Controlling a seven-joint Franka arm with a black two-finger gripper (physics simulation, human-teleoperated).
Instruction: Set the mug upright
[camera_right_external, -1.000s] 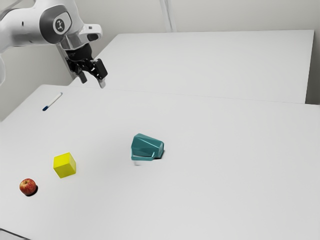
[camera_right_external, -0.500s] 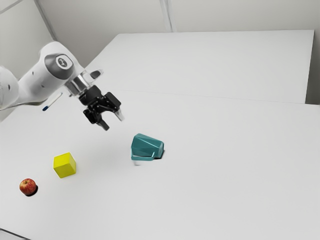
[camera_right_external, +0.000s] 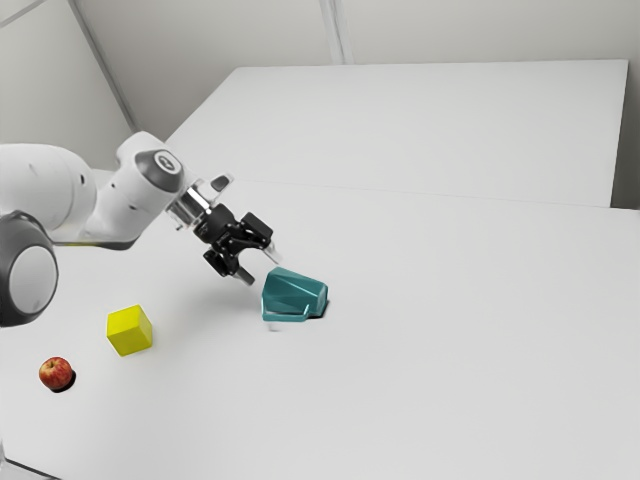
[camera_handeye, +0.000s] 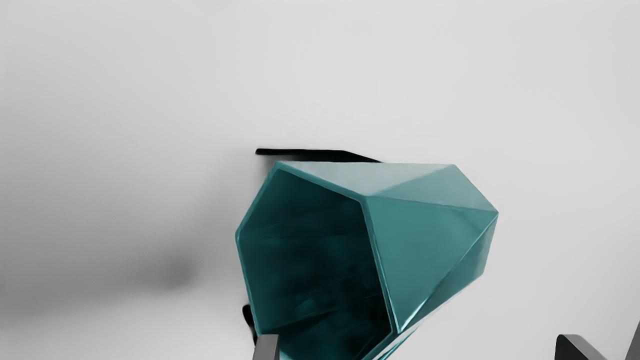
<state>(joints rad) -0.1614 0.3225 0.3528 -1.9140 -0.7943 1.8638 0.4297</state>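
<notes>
The teal mug (camera_handeye: 430, 235) lies on its side, seemingly empty.

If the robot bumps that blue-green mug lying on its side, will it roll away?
Probably not far. The mug has flat, angled sides, so it would likely rock or slide instead of rolling smoothly. Its handle sticks out and might stop a turn. Its rim looks crisp and straight, so I'd guess it's stiff, not squashy.
</notes>
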